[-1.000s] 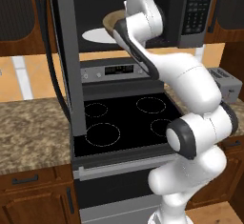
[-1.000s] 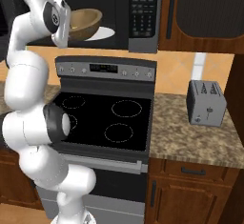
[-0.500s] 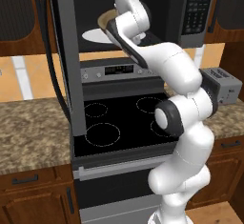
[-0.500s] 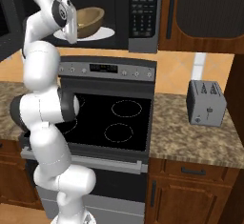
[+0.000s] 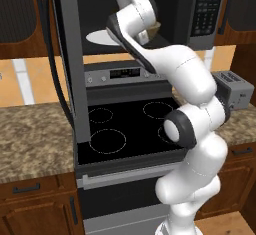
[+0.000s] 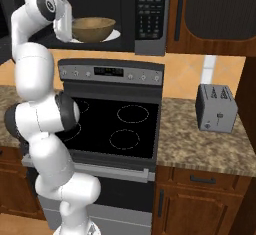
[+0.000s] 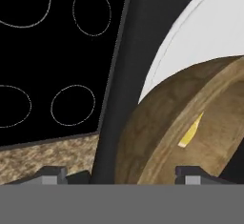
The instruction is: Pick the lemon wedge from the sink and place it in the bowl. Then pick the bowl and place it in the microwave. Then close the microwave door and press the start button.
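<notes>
1. Resting inside the microwave [image 6: 150, 9] on its white turntable plate [image 6: 107, 37]: bowl [image 6: 93, 28], upright, left of the button panel [image 6: 151, 6].
2. Lying against the bowl's inner wall: lemon wedge [image 7: 190, 131].
3. Standing apart at the bowl's near left rim, gripping nothing: gripper [image 7: 121, 173] fingertips [image 7: 52, 174].
4. Hanging open at far left: microwave door [image 5: 67, 54], above the stove [image 6: 117, 124].

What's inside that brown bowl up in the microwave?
In the hand view, a small bright yellow lemon wedge lies against the inner wall of the wide tan-brown wooden bowl. The gripper's grey base covers the bottom, so anything else in there cannot be seen.
</notes>
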